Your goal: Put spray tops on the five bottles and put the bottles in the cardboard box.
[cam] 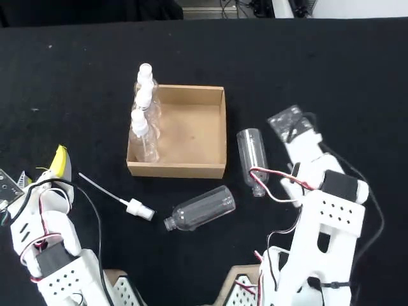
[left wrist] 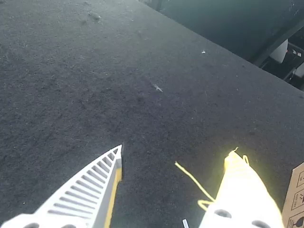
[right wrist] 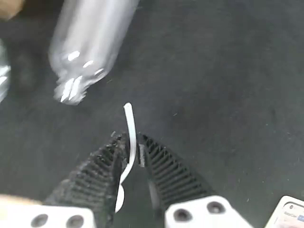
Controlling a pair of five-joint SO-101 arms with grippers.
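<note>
Three capped bottles stand inside the cardboard box, at its left wall. Right of the box, the right gripper pinches a spray top by its tube near an uncapped bottle. Left of the box, the left gripper gapes empty.

capped bottles 3; open bottles 2; unfitted spray tops 2; cardboard box 1
</note>
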